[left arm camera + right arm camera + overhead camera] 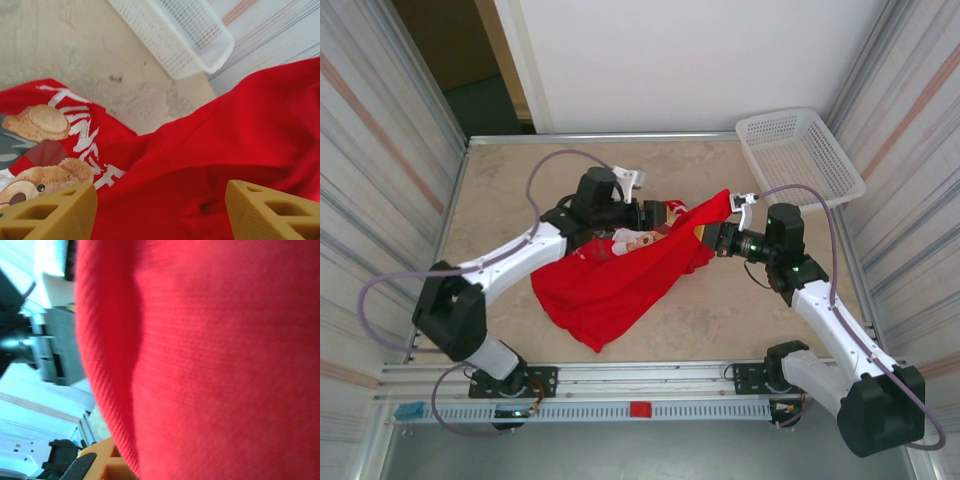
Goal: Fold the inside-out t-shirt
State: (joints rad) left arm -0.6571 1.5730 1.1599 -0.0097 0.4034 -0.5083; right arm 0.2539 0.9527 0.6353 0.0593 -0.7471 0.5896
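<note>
At mid-table, left gripper (pixel 660 213): jaws stand well apart. In the left wrist view both tan fingers (pixel 50 215) show at the bottom edge with red cloth lying in the gap beyond them. I cannot tell whether either finger touches the cloth.

Right gripper (pixel 712 236): jaws closed together on a fold of the inside-out t-shirt (pixel 610 285). The cloth rises to a peak at this gripper. In the right wrist view, ribbed red fabric lies close against the lens, with one tan finger (pixel 102 462) at the lower edge.

T-shirt position: centre of the table (pixel 740 310), bunched between the two grippers, with the loose bulk spread toward the near left.

Print: teddy-bear print (pixel 45 175) in tan and white, facing up beside the left gripper. White capital lettering (pixel 82 132) runs alongside it, creased and partly cut off by a fold; no whole word is legible.

Surroundings: white mesh basket (pixel 798 152) at the far right corner, well apart from the shirt. Lavender cables (pixel 555 160) loop over each arm. Striped side panels (pixel 380 150) enclose left and right.
</note>
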